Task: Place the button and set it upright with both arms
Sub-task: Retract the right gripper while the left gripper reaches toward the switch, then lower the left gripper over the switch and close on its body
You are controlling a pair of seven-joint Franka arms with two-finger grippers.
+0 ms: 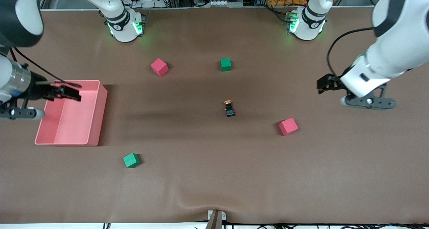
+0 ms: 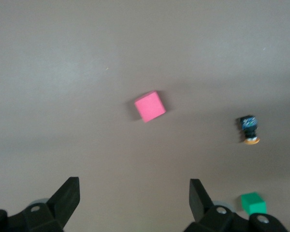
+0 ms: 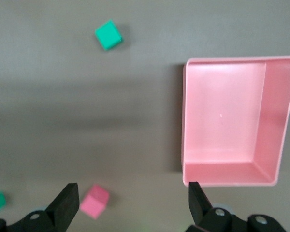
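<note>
The button (image 1: 229,108) lies on its side near the middle of the table, its orange cap pointing toward the arms' bases. The left wrist view shows the button (image 2: 249,129) too, well away from the fingers. My left gripper (image 1: 325,84) hangs open over bare table at the left arm's end, with nothing between its fingers (image 2: 67,195). My right gripper (image 1: 68,91) hangs open over the rim of the pink bin (image 1: 97,121) and is also empty. In their own wrist views the left gripper (image 2: 134,193) and the right gripper (image 3: 134,195) both stand wide.
The bin (image 3: 184,125) holds nothing. One pink cube (image 1: 288,126) lies between the button and the left gripper, another pink cube (image 1: 159,67) and a green cube (image 1: 226,64) nearer the bases. A second green cube (image 1: 131,160) sits nearer the front camera than the bin.
</note>
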